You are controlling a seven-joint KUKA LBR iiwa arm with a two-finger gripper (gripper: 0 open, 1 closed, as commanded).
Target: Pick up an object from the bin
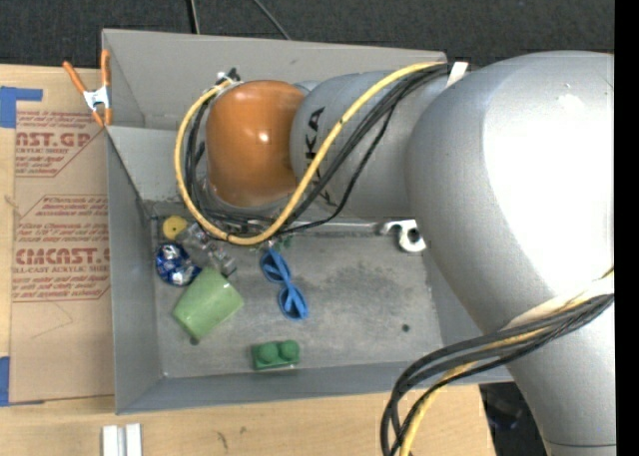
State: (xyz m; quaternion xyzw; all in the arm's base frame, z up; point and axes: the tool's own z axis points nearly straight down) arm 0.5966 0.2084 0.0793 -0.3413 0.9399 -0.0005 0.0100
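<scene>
We see the gripper point(213, 250) low in the left part of the bin point(419, 329), just under the arm's orange cover point(255, 145) and the loop of yellow and black cables point(240, 234) that runs round it. Most of it is hidden by that cover, so we cannot tell whether it is spread or pressed together, nor whether it is pinching anything.

Closest to it lie two things. A shiny blue ball point(172, 264) sits just to its left, near the bin's left wall. A pale green cup point(208, 305) lies tipped on its side just below it, towards the front. We cannot say whether the gripper touches either one.

A small yellow piece point(173, 228) rests above the ball, at the foot of the left wall. To the gripper's right a blue looped strip point(285, 285) lies flat on the grey floor, near the cup but apart from it. Further to the front a dark green toy brick point(274, 354) lies alone by the front wall. Well off to the right, at the back, a white hook point(407, 235) lies beside the arm's grey body point(519, 205).
</scene>
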